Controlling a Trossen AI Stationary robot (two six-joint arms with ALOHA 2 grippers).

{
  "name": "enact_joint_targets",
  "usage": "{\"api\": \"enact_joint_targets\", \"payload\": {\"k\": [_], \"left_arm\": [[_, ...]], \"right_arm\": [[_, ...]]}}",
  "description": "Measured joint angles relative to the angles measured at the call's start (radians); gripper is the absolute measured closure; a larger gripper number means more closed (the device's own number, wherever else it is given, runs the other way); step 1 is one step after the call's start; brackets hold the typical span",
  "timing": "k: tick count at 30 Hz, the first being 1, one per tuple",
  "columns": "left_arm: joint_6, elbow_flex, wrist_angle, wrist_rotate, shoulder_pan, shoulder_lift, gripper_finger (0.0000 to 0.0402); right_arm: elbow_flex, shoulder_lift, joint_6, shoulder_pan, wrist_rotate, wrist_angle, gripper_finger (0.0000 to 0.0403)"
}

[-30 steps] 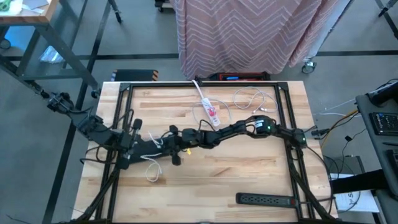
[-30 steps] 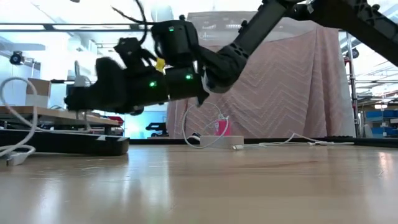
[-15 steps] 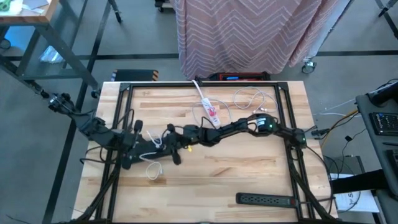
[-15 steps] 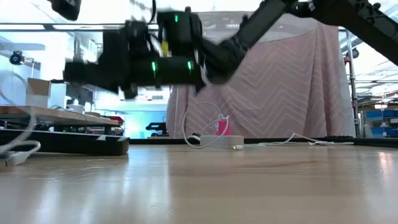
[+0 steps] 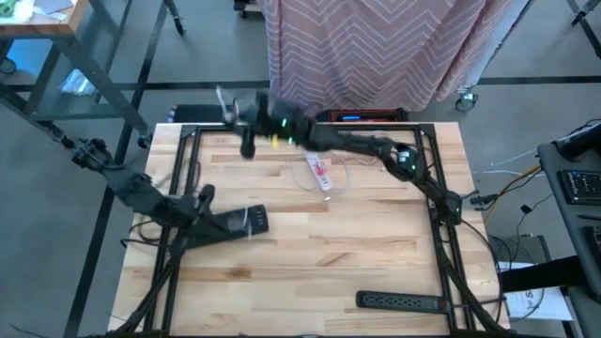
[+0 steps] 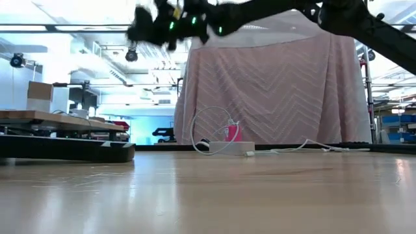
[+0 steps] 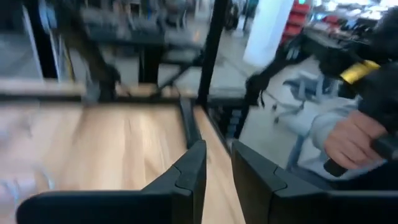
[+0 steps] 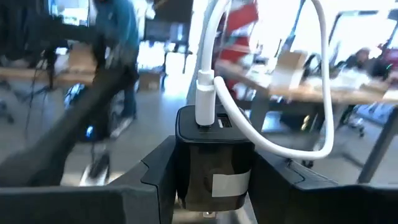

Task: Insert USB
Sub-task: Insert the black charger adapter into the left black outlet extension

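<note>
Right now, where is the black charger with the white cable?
The charger sits between the right hand's fingers, white cable plugged in; in the high view that hand is raised over the table's far left edge.

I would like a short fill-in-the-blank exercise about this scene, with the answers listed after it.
1. The right gripper is shut on a black ____.
2. A ____ cable is plugged into the top of the charger.
3. In the high view, the left gripper is raised over the wooden ____, holding nothing.
4. A black power strip lies near the table's ____ edge, on the right arm's side.

Missing words: charger; white; table; front
</note>
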Motion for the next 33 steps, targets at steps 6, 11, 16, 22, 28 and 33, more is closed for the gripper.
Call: {"api": "enact_joint_targets", "payload": {"k": [6,11,16,22,28,33], "left_arm": [[0.179,0.161,-0.095,-0.116,0.001,-0.005,0.0354],[0.252,0.196,-0.147,-0.126,0.000,-0.010,0.0363],[0.203,0.148,-0.187,-0.125,0.000,-0.016,0.0364],[0.070,0.035,-0.185,-0.124,0.000,-0.031,0.0364],[0.031,-0.085,-0.115,-0.123,0.000,-0.035,0.0364],[0.016,-0.120,-0.114,-0.121,0.000,-0.031,0.0364]], "right_arm": [[-0.101,-0.141,0.075,-0.054,-0.052,0.032,0.0270],[-0.271,-0.148,0.040,0.001,-0.117,-0.011,0.0270],[-0.452,-0.103,0.037,0.079,-0.101,0.157,0.0270],[-0.719,0.005,0.174,0.223,-0.133,0.670,0.0270],[-0.719,0.156,0.291,0.297,-0.104,0.825,0.0270],[-0.713,0.187,0.275,0.291,-0.106,0.856,0.0270]]}}
